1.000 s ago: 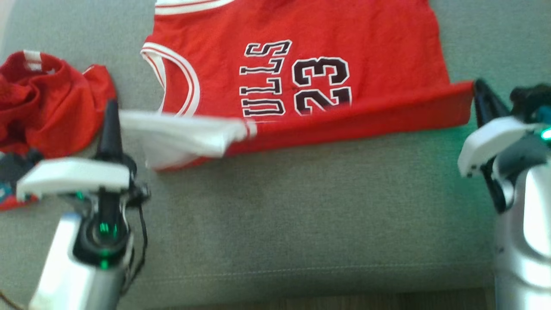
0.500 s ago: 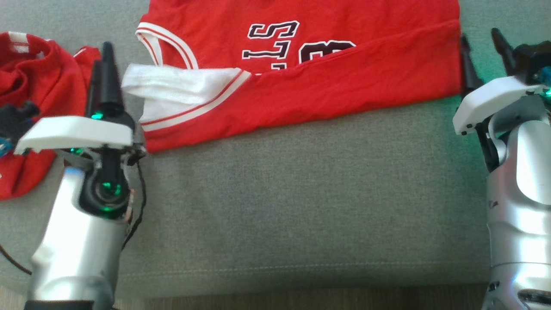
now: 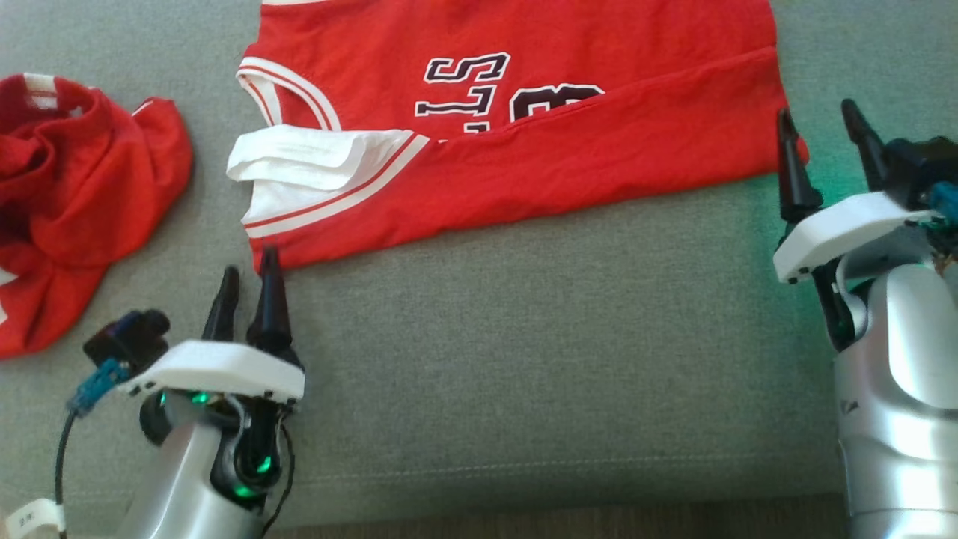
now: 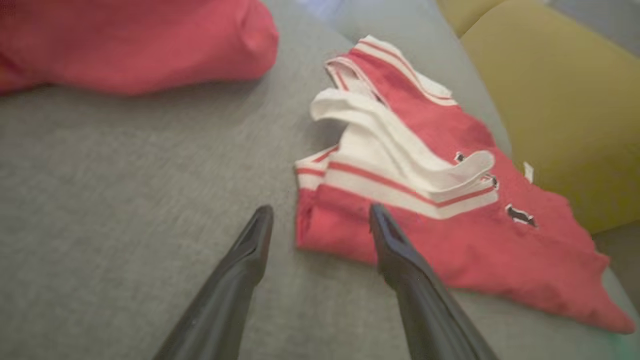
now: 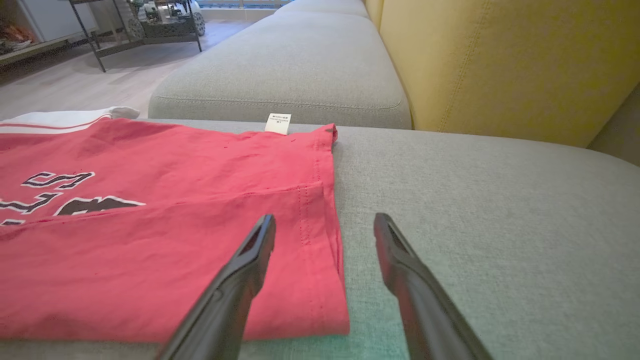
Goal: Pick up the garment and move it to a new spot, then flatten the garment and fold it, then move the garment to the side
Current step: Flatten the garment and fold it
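Left gripper [image 3: 251, 269]: jaws apart, empty, tips just short of the near left corner of the jersey [image 3: 599, 150]; right gripper [image 3: 817, 112]: jaws apart, empty, one finger over the right hem, one over the cushion [image 3: 524, 359]; jersey: flat on the grey cushion, near edge folded over the lettering, white trim bunched at left; crumpled red cloth [image 3: 75, 187]: apart, further left; yellow backrest [image 5: 500, 60]: beyond.
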